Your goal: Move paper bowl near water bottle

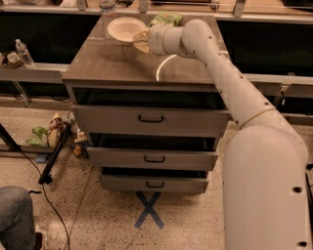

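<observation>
The off-white paper bowl [123, 29] hangs tilted above the back left of the cabinet top [122, 66], its opening facing the camera. My gripper [141, 40] is shut on the bowl's right rim and holds it off the surface. The water bottle [107, 10] stands at the back edge, just left of and behind the bowl, with its top cut off by the frame. My arm reaches in from the right across the cabinet top.
A green snack bag [167, 18] lies at the back, right of the gripper. A small white-capped bottle [23, 52] stands on a low shelf at the left. The cabinet has three drawers [150, 118]. Cables and clutter [54, 134] lie on the floor at the left.
</observation>
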You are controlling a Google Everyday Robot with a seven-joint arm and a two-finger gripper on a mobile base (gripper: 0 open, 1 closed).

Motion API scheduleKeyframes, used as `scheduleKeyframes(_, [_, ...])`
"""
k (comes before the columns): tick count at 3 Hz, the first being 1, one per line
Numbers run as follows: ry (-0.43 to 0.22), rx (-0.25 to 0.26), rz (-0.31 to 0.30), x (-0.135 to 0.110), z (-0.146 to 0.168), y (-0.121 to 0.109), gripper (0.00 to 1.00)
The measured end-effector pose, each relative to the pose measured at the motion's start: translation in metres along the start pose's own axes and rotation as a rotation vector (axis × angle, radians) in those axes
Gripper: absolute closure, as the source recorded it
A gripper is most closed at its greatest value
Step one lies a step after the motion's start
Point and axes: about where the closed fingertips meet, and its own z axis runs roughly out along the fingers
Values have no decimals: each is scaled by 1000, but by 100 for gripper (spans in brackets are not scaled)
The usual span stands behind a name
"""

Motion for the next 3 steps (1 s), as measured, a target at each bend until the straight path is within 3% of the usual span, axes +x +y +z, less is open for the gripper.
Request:
scheduleKeyframes(2, [-60,-16,-38,-10,21,-12,100])
scheduleKeyframes(3, [-82,-43,-19,-7,30,-5,97])
